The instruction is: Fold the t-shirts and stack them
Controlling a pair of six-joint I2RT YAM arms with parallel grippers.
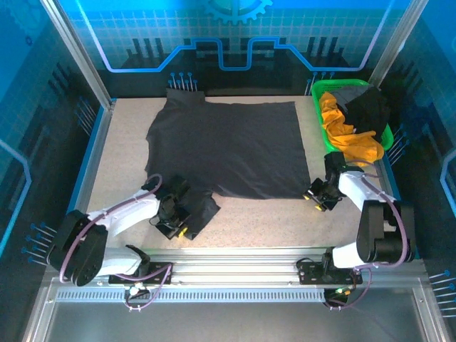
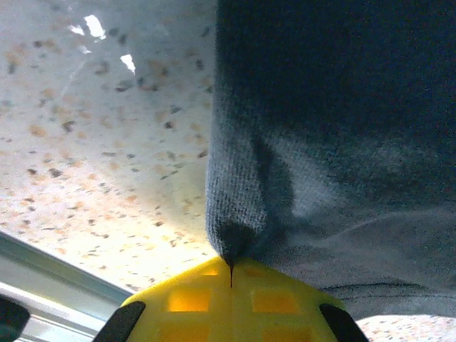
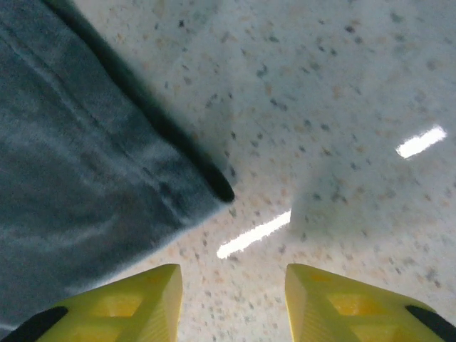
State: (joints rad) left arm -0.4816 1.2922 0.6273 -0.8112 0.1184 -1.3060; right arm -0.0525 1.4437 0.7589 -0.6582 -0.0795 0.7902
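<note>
Charcoal grey t-shirt [image 1: 228,146] lies spread flat across the middle of the table [image 1: 121,157], ahead of both arms. Left gripper [image 2: 231,274]: wrist view has the yellow fingers together, pinching a small peak of the shirt's edge right at the tips. The rest of the cloth runs ahead and to their right, with bare table to the left. Overhead view puts this gripper on the shirt's near-left flap, too coarse to read the grip. Right gripper [image 3: 231,285]: wrist view has the fingers apart with speckled table between them. The shirt's near-right corner sits just ahead and left of the gap, not touching. Overhead adds the green basket [image 1: 316,100] beyond the right gripper, with a mustard shirt [image 1: 353,142] and a black shirt [image 1: 367,107] heaped in it.
</note>
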